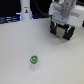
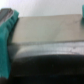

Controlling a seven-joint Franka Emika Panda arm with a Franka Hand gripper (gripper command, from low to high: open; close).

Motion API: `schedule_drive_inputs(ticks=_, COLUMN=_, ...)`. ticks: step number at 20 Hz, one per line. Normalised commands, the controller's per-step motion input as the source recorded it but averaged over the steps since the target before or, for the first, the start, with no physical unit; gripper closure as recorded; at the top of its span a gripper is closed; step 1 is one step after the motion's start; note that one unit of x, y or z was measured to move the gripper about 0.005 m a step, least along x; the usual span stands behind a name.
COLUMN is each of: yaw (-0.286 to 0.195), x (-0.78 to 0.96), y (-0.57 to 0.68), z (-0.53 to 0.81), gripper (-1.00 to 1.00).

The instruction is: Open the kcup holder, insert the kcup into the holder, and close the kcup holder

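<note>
Exterior view: a small white pod with green-and-blue lid, the kcup (image 1: 34, 61), is being shown lower centre; likely light, best gripped around its sides. The gripper (image 1: 63, 33) is being held upper right over the black boxy kcup holder (image 1: 64, 32).

Wrist view: a grey block with a dark band below is being framed between teal fingers (image 2: 6, 27); whether released or clenched cannot be told.

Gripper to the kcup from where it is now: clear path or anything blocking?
Probably yes. The kcup stands alone on the white table; nothing lies between it and the gripper, which sits up by the kcup holder.

White boxy arm (image 1: 64, 11) with black hand (teal-tipped fingers (image 2: 7, 22)).
</note>
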Motion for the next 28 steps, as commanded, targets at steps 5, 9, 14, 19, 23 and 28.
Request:
schedule_drive_inputs(ticks=5, yaw=-0.066, x=0.96, y=-0.24, z=0.22, gripper=1.00)
schedule_drive_inputs(ticks=9, yaw=-0.069, x=0.96, y=-0.26, z=0.24, gripper=1.00)
schedule_drive_inputs(ticks=14, yaw=-0.076, x=0.95, y=-0.29, z=0.25, gripper=1.00)
schedule_drive_inputs(ticks=19, yaw=-0.072, x=0.94, y=-0.29, z=0.25, gripper=1.00)
schedule_drive_inputs(ticks=23, yaw=-0.022, x=0.79, y=-0.18, z=0.28, gripper=1.00)
schedule_drive_inputs(ticks=28, yaw=-0.112, x=0.23, y=-0.40, z=0.27, gripper=-1.00)
